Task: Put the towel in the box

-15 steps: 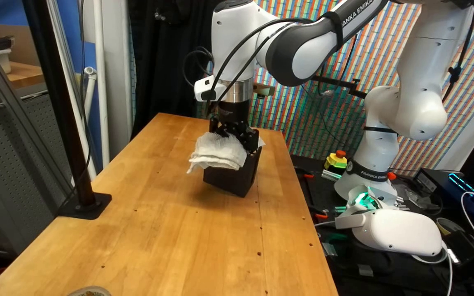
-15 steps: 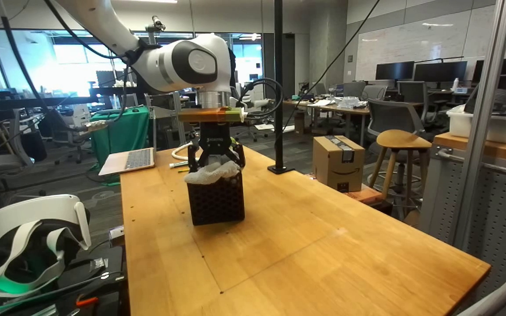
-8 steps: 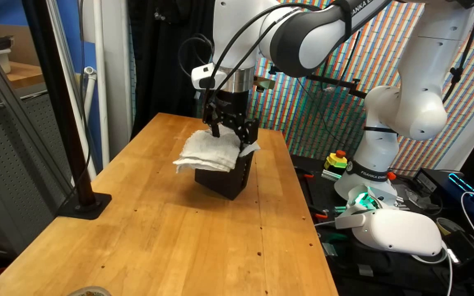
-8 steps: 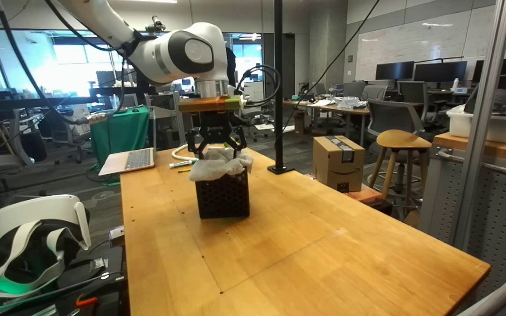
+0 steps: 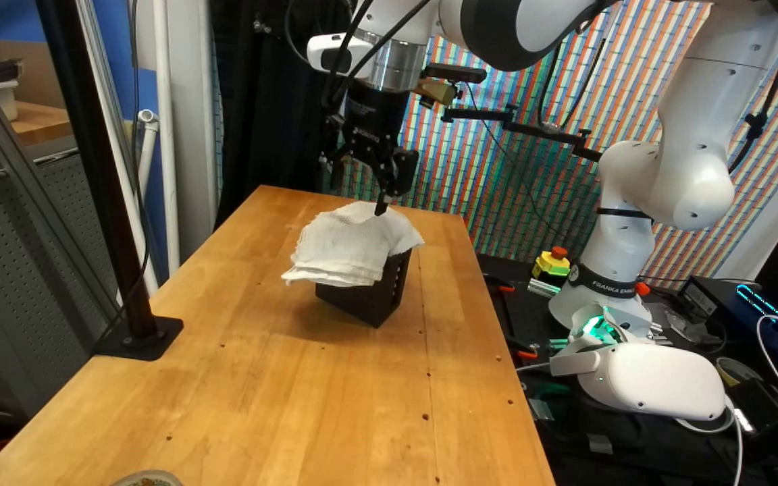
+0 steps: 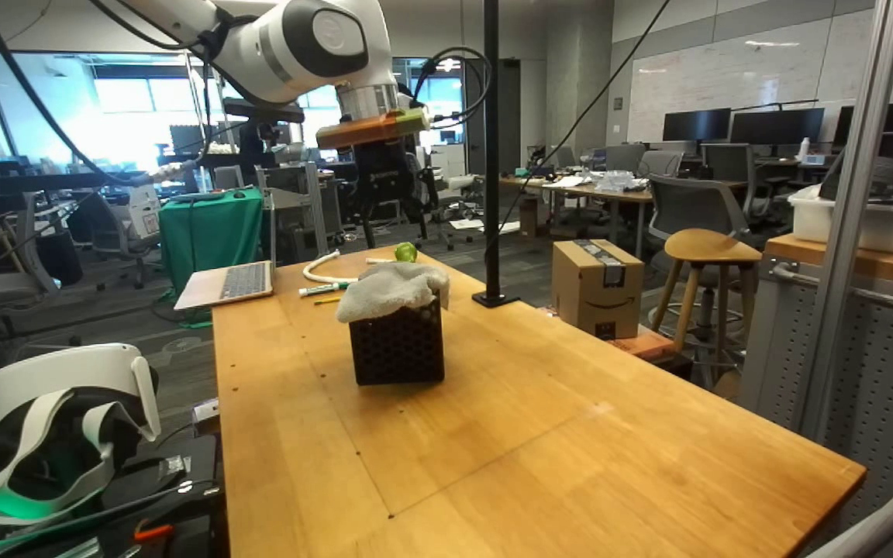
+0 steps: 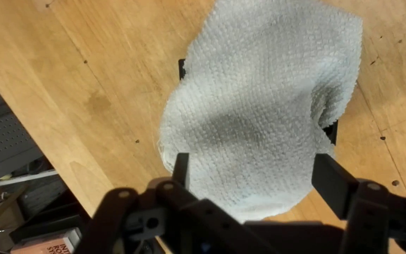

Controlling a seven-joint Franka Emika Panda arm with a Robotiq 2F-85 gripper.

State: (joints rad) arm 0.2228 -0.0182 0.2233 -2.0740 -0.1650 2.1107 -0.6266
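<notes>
Counting one white towel (image 7: 252, 95), one black box (image 6: 398, 349), one gripper (image 6: 396, 237) and one wooden table (image 5: 261, 391). For the towel: draped over the top of the box in both exterior views; impossible to tell how far down inside. In the wrist view, a shadowed dip in the towel and just two dark bits of box past its edge. In an exterior view, one laptop (image 6: 241, 285) at the far left and one green round object (image 6: 405, 252) at the far edge of the table. In an exterior view, one red-and-yellow button (image 5: 551, 262) right of the table. At the gripper, two fingers (image 7: 330, 185) spread wide apart, above the towel and clear of it.
</notes>
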